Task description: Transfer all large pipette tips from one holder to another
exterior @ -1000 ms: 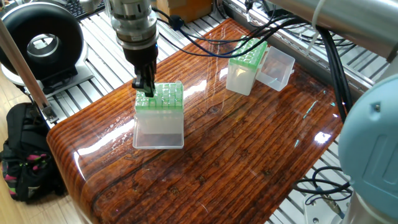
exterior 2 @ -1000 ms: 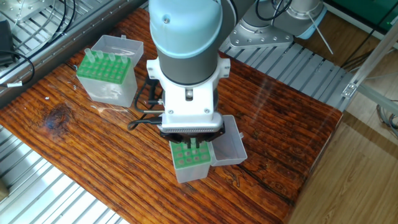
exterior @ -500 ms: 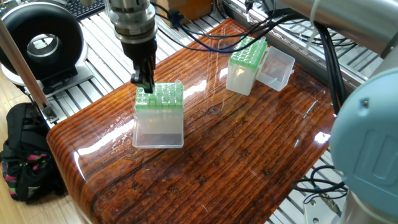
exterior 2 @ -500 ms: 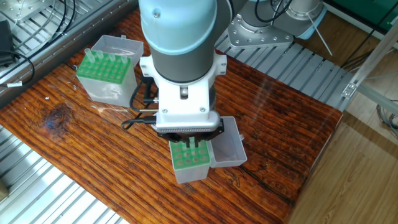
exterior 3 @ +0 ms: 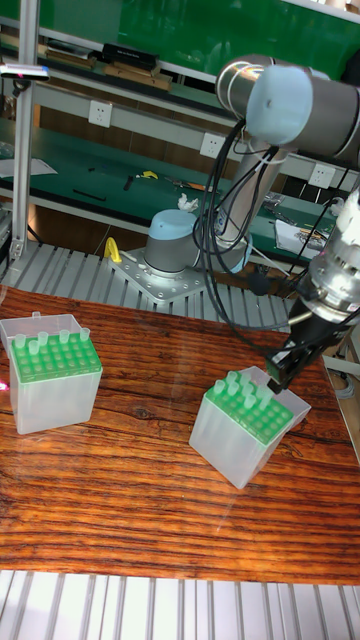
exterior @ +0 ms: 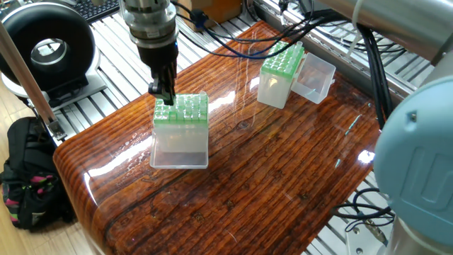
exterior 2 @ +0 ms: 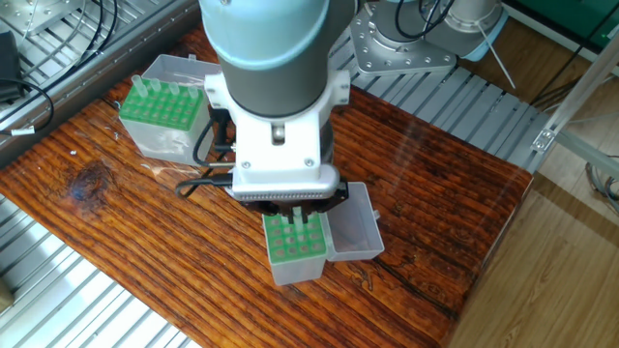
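Two clear holders with green tops stand on the wooden table. The near holder (exterior: 180, 131) (exterior 2: 295, 249) (exterior 3: 245, 425) has several large pipette tips (exterior 3: 237, 386) sticking up along one side. My gripper (exterior: 162, 94) (exterior 2: 300, 216) (exterior 3: 275, 378) hangs just over that holder's edge row, its dark fingers (exterior 2: 293, 215) close together. I cannot make out whether a tip is between them. The far holder (exterior: 279, 71) (exterior 2: 162, 116) (exterior 3: 52, 385) carries a few tips (exterior 3: 60, 338) in its back rows.
Each holder has a clear lid hinged open beside it (exterior: 315, 78) (exterior 2: 355, 232). Black cables (exterior: 233, 49) drape over the table's far edge. A black round device (exterior: 46, 49) and a bag (exterior: 28, 177) sit off the table's left side.
The gripper has risen a little from the near holder's top, and the arm has shifted slightly. Both holders stayed put.
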Motion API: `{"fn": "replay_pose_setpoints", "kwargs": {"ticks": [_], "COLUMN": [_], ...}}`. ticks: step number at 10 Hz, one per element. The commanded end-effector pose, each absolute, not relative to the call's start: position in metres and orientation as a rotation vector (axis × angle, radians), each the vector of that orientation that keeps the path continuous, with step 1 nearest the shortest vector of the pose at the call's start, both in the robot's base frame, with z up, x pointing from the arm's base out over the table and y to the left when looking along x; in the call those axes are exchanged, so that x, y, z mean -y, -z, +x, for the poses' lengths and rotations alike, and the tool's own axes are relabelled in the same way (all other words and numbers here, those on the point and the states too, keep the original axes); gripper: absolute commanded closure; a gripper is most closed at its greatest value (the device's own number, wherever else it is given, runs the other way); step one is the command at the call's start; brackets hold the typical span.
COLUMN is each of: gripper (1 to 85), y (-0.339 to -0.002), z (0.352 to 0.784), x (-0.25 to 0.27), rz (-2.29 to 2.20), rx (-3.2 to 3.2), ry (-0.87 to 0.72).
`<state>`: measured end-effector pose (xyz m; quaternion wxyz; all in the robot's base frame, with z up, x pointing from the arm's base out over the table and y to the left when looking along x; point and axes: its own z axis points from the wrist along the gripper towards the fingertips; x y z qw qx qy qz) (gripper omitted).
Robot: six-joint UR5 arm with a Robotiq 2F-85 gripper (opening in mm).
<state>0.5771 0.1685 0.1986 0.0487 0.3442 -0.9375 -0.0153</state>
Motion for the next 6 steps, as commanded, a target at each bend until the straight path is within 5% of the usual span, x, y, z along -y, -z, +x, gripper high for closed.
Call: {"fn": "replay_pose_setpoints", "kwargs": {"ticks": [1,6], "gripper": [71.7,72.0], "y": [-0.224,-0.248], "z": [0.573,0.574], "x": [-0.173,-0.173], "rz": [1.044,1.030], "rx": [2.852,2.859], "ry": [0.078,0.049]}}
